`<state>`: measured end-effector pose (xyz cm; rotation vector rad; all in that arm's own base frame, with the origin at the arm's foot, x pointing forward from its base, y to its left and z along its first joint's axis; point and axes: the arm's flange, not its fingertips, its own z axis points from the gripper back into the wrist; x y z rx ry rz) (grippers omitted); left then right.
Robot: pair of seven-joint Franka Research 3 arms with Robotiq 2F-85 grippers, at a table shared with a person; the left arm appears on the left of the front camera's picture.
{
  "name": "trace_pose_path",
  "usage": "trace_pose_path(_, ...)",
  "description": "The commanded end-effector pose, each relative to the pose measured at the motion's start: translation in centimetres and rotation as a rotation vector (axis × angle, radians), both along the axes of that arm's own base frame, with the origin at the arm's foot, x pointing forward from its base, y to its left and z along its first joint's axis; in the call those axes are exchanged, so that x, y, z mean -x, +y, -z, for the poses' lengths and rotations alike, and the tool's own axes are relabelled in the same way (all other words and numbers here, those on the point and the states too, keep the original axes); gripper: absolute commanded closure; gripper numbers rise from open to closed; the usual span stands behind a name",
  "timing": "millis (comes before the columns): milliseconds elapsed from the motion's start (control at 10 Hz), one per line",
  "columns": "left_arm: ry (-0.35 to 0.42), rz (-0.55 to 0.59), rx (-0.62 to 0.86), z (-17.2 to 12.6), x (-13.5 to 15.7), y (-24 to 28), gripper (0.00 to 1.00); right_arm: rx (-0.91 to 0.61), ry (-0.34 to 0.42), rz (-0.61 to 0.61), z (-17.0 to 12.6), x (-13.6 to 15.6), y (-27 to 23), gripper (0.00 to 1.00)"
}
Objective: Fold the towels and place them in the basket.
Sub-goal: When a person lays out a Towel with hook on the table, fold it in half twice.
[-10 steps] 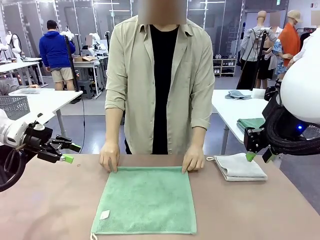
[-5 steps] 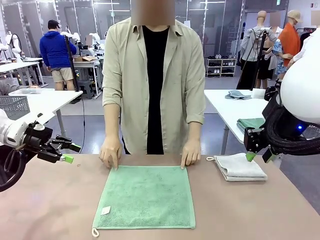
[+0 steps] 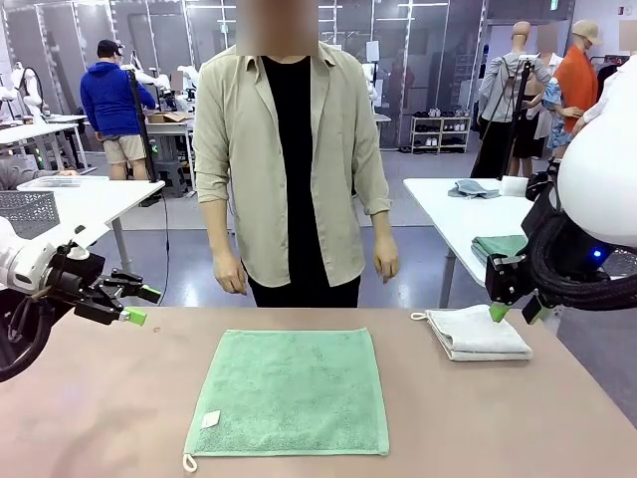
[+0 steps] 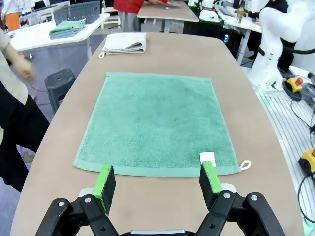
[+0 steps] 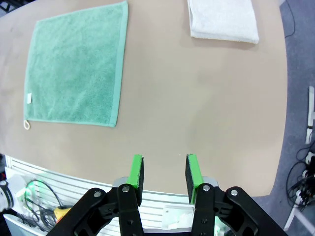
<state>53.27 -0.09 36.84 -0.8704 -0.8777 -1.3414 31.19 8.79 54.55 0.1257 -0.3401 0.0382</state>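
On the brown table (image 3: pixel 100 418), the green towel (image 3: pixel 289 390) is laid out flat and unfolded near the middle, its edges roughly squared to the table's sides. A small white label (image 3: pixel 209 419) and a corner loop (image 3: pixel 189 462) are seen at its near corner on the robot's left side. The off-white towel (image 3: pixel 478 334) is laid folded to the robot's right of the green one, apart from it and close to the far edge.

The left gripper (image 3: pixel 142 305) is held above the left end of the table, clear of both towels. In the left wrist view its fingers (image 4: pixel 105 181) are seen spread wide with nothing between them, and the green towel's nearest edge lies just beyond the tips.

The right gripper (image 3: pixel 513 311) is held over the right end of the table and is raised well clear of the surface, as seen from the right wrist. Its fingers (image 5: pixel 136 172) are parted by a narrower gap, and nothing is gripped.

A person is stood at the far edge, with a hand (image 3: pixel 231 274) hung at each side, off the table.
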Motion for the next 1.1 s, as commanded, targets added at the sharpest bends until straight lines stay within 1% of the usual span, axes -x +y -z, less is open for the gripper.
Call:
trace_pose_path(0, 0.012, -0.033, -0.121, -2.8, 0.9, -1.7, 0.13, 0.102, -0.036, -0.193, -1.3, -0.8, 1.3, 0.55)
trace_pose_path(100, 0.003, -0.044, -0.208, -5.2, 1.7, -3.4, 0.13, 0.163, -0.087, -0.305, -2.7, -1.4, 2.8, 0.55)
trace_pose_path(200, 0.0, -0.047, -0.294, -7.2, 2.3, -5.1, 0.06, 0.228, -0.106, -0.411, -3.8, -1.7, 4.4, 0.35)
trace_pose_path(300, -0.02, -0.039, -0.37, -8.9, 2.9, -6.9, 0.0, 0.293, -0.138, -0.513, -4.8, -2.1, 6.1, 0.35)
trace_pose_path(400, -0.037, -0.038, -0.455, -10.3, 3.5, -9.1, 0.0, 0.354, -0.179, -0.637, -5.6, -2.3, 8.0, 0.15)
trace_pose_path(500, -0.055, -0.041, -0.55, -11.5, 4.3, -11.8, 0.0, 0.407, -0.216, -0.779, -6.0, -2.3, 10.2, 0.31)
trace_pose_path(600, -0.06, -0.051, -0.64, -11.8, 5.0, -14.1, 0.0, 0.429, -0.238, -0.909, -5.8, -2.4, 11.9, 0.0)
trace_pose_path(700, -0.054, -0.084, -0.749, -12.0, 5.9, -16.5, 0.0, 0.419, -0.26, -1.062, -5.1, -2.4, 13.2, 0.11)
trace_pose_path(800, -0.046, -0.098, -0.842, -12.2, 7.0, -18.2, 0.0, 0.395, -0.242, -1.19, -4.0, -2.5, 14.4, 0.0)
trace_pose_path(900, -0.048, -0.096, -0.903, -12.3, 8.0, -20.0, 0.0, 0.364, -0.213, -1.302, -2.8, -2.6, 15.3, 0.0)
trace_pose_path(1000, -0.034, -0.102, -0.948, -12.0, 8.7, -21.2, 0.0, 0.349, -0.206, -1.357, -1.5, -2.5, 16.0, 0.0)
